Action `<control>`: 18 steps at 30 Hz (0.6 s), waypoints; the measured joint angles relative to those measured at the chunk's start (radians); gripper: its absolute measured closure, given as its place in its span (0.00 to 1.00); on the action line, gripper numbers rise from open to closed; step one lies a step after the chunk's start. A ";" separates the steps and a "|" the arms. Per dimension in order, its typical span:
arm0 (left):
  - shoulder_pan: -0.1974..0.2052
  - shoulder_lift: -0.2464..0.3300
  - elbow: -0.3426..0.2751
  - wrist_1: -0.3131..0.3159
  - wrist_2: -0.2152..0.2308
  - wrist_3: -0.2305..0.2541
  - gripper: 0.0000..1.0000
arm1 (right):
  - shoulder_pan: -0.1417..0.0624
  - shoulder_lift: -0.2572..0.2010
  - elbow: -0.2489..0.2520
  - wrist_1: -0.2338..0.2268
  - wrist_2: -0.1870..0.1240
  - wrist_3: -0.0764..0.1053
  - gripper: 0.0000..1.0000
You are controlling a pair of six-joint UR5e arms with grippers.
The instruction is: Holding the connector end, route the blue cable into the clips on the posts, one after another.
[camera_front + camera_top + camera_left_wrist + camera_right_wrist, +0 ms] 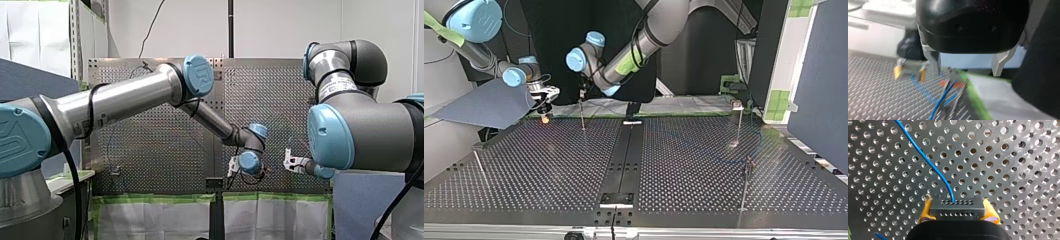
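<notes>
Yellow pads [925, 211] of my right end effector [958, 213] are clamped on the black connector [957, 207], and the blue cable [925, 157] runs from it over the perforated desk [1010, 170]. My left end effector [968, 72] hangs near, metal fingers [934, 62] apart and holding nothing, over the cable by a post [582, 112] at the top view's far edge. A pale UR mark shows on a blue joint cap [198, 75].

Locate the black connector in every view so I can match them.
Front view: too small to tell, at my right gripper, right of centre.
Top view: too small to tell, at that gripper, upper left.
Left wrist view: connector between yellow pads, beside my left gripper.
Right wrist view: between the fingers, blue cable leaving it.
Shared landmark: perforated table.
</notes>
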State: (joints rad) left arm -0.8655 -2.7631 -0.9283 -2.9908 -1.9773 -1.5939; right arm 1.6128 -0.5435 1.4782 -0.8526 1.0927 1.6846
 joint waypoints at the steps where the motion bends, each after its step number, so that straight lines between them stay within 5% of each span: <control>1: -0.006 0.001 -0.007 -0.001 0.000 0.000 0.00 | 0.000 0.000 0.000 0.001 0.000 0.000 1.00; 18: -0.001 0.001 -0.018 0.070 -0.034 -0.015 0.00 | 0.001 0.000 0.000 0.003 -0.002 -0.002 1.00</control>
State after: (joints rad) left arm -0.8664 -2.7619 -0.9458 -2.9212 -2.0111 -1.6093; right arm 1.6134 -0.5435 1.4782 -0.8500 1.0908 1.6821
